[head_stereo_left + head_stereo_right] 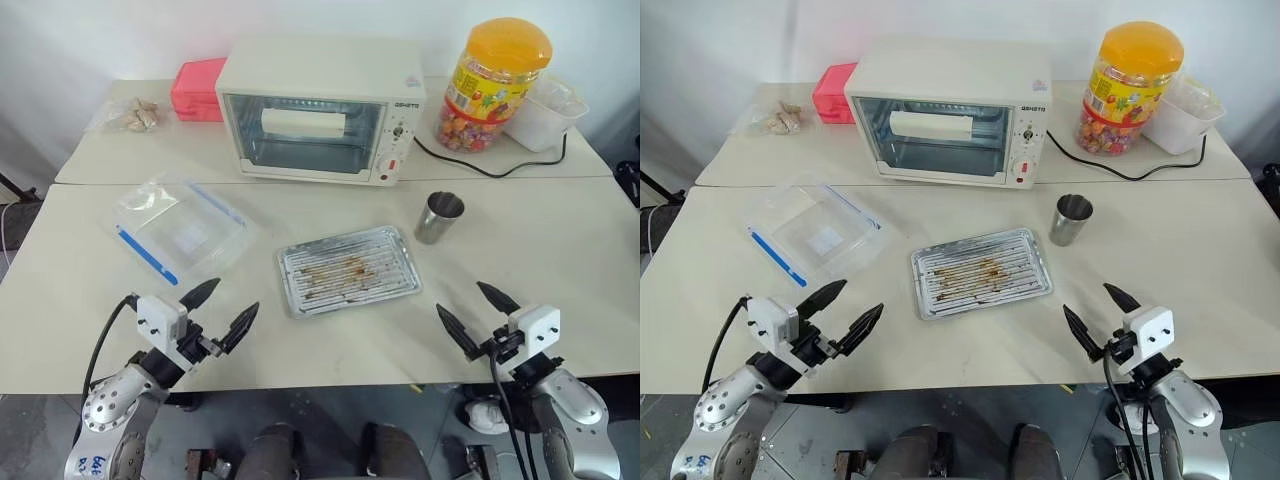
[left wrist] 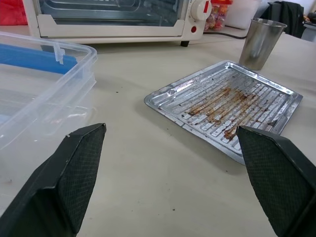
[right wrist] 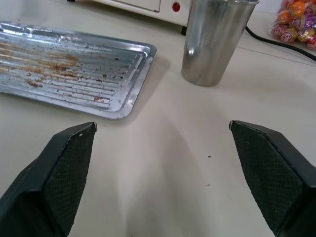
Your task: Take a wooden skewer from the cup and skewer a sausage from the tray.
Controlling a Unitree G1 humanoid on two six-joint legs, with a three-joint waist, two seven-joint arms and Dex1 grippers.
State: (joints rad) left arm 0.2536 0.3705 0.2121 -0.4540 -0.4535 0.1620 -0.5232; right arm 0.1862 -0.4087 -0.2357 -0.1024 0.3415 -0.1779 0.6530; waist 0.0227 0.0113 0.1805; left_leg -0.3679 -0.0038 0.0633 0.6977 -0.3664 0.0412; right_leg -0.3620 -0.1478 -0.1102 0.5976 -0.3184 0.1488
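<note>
Nearest the head camera, at the lower left of the frame, the left hand (image 1: 222,308) hovers over the front edge of the counter (image 1: 560,250) with its two black fingers spread wide and nothing between them; at the lower right the right hand (image 1: 472,314) is released the same way. Pale and matte, the counter is made of two slabs with a seam running across the upper third of the frame, and a white wall stands behind. One tray (image 1: 349,269), greasy and bare of sausages, lies at the centre, and one cup (image 1: 438,217) stands just beyond its right corner, apart from it. One clear blue-edged box (image 1: 178,229) sits left of centre. On the far slab are one toaster oven (image 1: 320,108), one pink box (image 1: 198,88), one orange-lidded candy jar (image 1: 494,84) and one white tub (image 1: 545,112). From the left wrist, the tray (image 2: 224,103) lies ahead between the fingers (image 2: 69,180), with the cup (image 2: 259,43) at the upper right. From the right wrist, the cup (image 3: 216,40) stands top centre, the tray (image 3: 74,64) at the upper left.
</note>
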